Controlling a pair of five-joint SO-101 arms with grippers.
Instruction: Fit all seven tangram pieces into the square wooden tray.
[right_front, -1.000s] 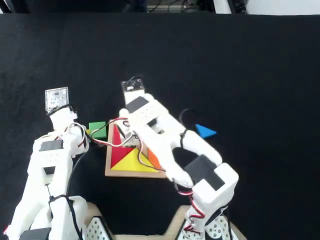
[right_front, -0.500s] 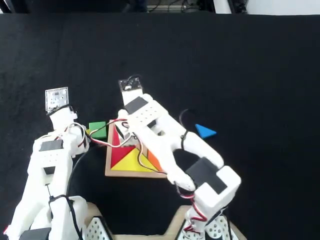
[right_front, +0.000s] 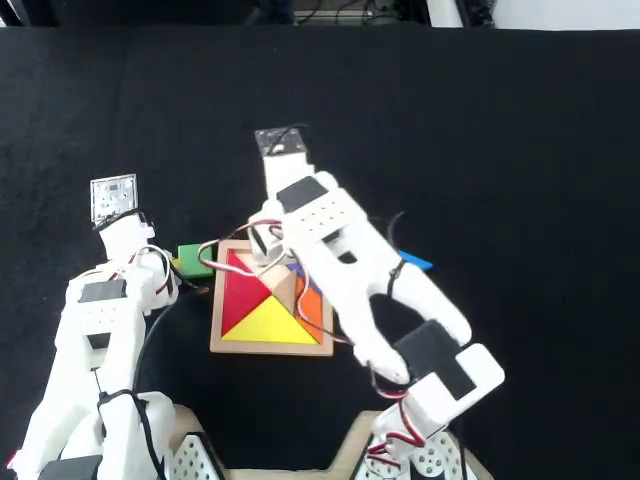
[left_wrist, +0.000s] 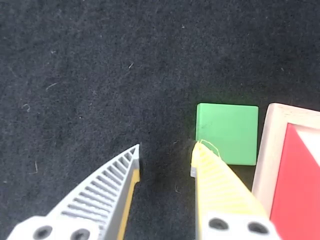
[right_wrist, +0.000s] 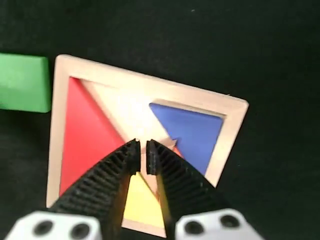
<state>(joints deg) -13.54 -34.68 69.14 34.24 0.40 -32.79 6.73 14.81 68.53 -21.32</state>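
Left wrist view: green square (left_wrist: 227, 133) just beside left hand (left_wrist: 166, 146)

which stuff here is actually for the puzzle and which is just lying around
For the job: wooden tray, red triangle, yellow triangle, dark blue piece, orange piece, green square, light blue triangle.
Just there: black cloth, cables beyond the far edge.

Green square (left_wrist: 227, 133), red triangle (right_wrist: 85, 135), blue piece (right_wrist: 192, 132), pale tray (right_wrist: 150, 84).

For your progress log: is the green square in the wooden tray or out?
Out: the green square lies on the black cloth, just outside the wooden tray.
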